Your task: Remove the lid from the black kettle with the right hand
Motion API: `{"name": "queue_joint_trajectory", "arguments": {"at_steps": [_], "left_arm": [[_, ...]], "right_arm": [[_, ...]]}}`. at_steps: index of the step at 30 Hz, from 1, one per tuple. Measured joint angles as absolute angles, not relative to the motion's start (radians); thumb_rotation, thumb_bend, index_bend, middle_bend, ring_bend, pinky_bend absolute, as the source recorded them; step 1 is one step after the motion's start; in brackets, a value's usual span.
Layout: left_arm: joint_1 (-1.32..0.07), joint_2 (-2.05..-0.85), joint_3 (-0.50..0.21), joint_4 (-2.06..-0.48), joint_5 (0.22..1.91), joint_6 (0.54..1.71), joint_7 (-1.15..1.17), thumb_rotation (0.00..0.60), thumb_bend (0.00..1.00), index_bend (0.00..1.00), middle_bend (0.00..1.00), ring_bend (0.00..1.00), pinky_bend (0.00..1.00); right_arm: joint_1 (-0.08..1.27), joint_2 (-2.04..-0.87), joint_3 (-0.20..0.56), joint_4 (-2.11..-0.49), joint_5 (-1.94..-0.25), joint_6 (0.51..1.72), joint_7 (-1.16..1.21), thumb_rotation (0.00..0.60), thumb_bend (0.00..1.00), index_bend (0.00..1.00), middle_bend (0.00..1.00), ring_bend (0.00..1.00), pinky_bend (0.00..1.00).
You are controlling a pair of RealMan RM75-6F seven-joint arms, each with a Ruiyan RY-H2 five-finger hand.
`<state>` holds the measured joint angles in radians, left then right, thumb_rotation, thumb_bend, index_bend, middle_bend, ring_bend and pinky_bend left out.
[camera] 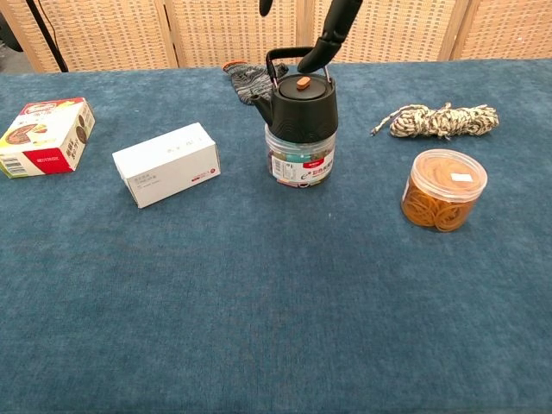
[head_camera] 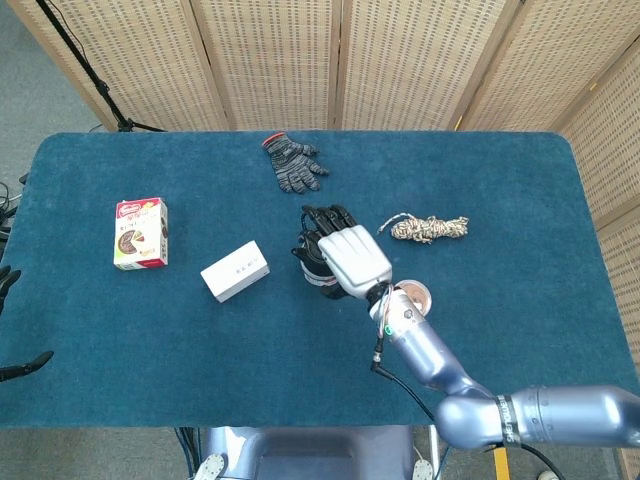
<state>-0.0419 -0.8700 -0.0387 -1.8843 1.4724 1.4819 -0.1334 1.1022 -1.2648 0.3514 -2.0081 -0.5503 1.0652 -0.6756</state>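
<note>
The black kettle (camera: 300, 109) stands upright on a clear jar of colourful items (camera: 297, 162) at the table's middle. Its lid (camera: 303, 89), with an orange knob, sits on the kettle under the raised handle. My right hand (head_camera: 345, 256) hovers over the kettle with fingers spread and nothing in it; in the head view it hides most of the kettle (head_camera: 306, 262). In the chest view, dark fingers (camera: 332, 34) reach down from the top edge, one tip close to the handle just above the lid. My left hand (head_camera: 8, 283) shows at the far left edge, off the table, holding nothing.
A clear tub of rubber bands (camera: 443, 190) stands right of the kettle, with a rope bundle (camera: 440, 120) behind it. A grey glove (head_camera: 293, 165) lies beyond the kettle. A white box (camera: 166, 164) and a red-and-green carton (camera: 45, 135) lie to the left.
</note>
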Motion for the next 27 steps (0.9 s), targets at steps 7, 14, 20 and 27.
{"name": "queue_joint_trajectory", "arguments": {"at_steps": [7, 14, 20, 27], "left_arm": [[-0.047, -0.869, -0.04, -1.886, 1.462, 1.472, -0.124, 0.6, 0.0, 0.0, 0.0, 0.0, 0.0], [-0.046, -0.869, -0.039, -1.887, 1.46, 1.473, -0.121, 0.6, 0.0, 0.0, 0.0, 0.0, 0.0], [-0.045, -0.868, -0.041, -1.886, 1.45, 1.474, -0.126, 0.6, 0.0, 0.0, 0.0, 0.0, 0.0], [-0.047, -0.865, -0.044, -1.883, 1.44, 1.468, -0.136, 0.6, 0.0, 0.0, 0.0, 0.0, 0.0]], "right_arm": [[1.199, -1.32, 0.366, -1.879, -0.404, 1.09, -0.748, 0.6, 0.3, 0.32, 0.0, 0.0, 0.0], [1.218, -1.362, 0.338, -1.804, -0.406, 1.076, -0.746, 0.6, 0.38, 0.34, 0.0, 0.0, 0.0], [1.218, -1.412, 0.308, -1.739, -0.45, 1.065, -0.723, 0.6, 0.39, 0.36, 0.0, 0.0, 0.0], [1.227, -1.469, 0.285, -1.656, -0.495, 1.067, -0.725, 0.6, 0.39, 0.36, 0.01, 0.0, 0.0]]}}
